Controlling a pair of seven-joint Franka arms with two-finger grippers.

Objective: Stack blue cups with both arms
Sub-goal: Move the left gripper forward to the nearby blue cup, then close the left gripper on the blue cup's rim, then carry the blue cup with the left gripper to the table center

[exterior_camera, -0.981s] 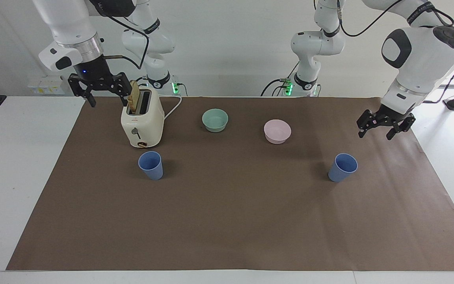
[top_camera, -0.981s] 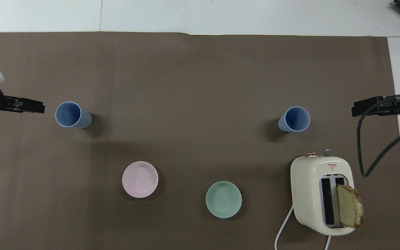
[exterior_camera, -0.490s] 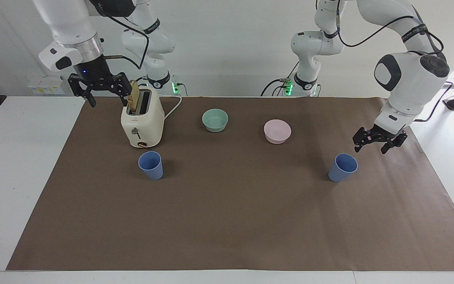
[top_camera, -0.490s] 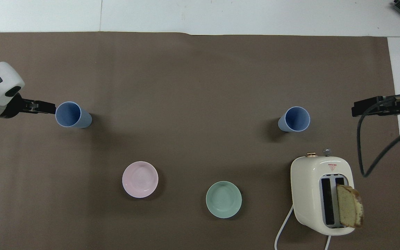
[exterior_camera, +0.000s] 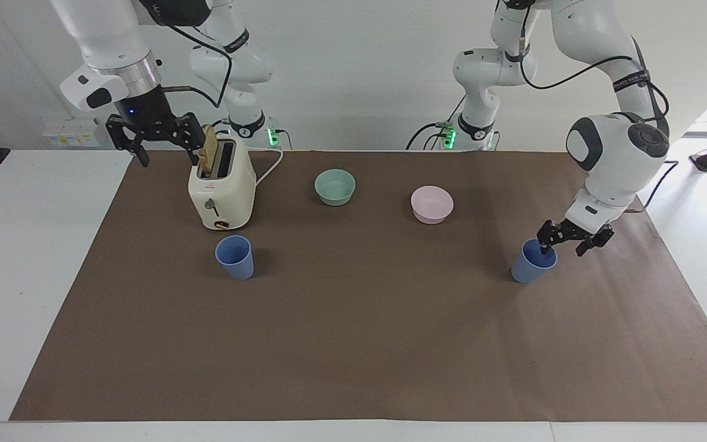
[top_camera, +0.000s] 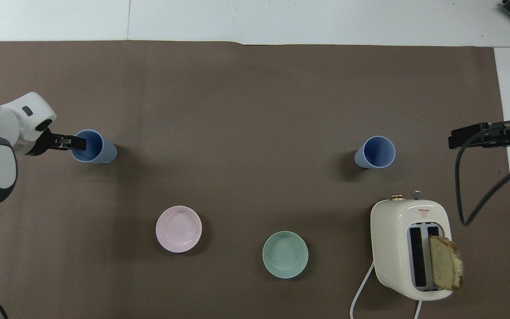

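Note:
Two blue cups stand upright on the brown mat. One cup (exterior_camera: 526, 267) is toward the left arm's end and also shows in the overhead view (top_camera: 99, 148). My left gripper (exterior_camera: 564, 247) is open and low at this cup's rim, with one fingertip (exterior_camera: 544, 247) at the rim and the other outside it; in the overhead view the gripper (top_camera: 70, 142) overlaps the rim's edge. The other cup (exterior_camera: 235, 258) stands by the toaster, seen from overhead too (top_camera: 375, 152). My right gripper (exterior_camera: 168, 155) is open and empty, raised beside the toaster, and waits (top_camera: 471, 135).
A cream toaster (exterior_camera: 221, 187) with a bread slice (exterior_camera: 208, 156) in a slot stands toward the right arm's end. A teal-green bowl (exterior_camera: 335, 186) and a pink bowl (exterior_camera: 432, 204) sit nearer the robots than the cups.
My left gripper has come down and moved in toward the cup at its end, from well beside it to its rim. The right arm has not moved.

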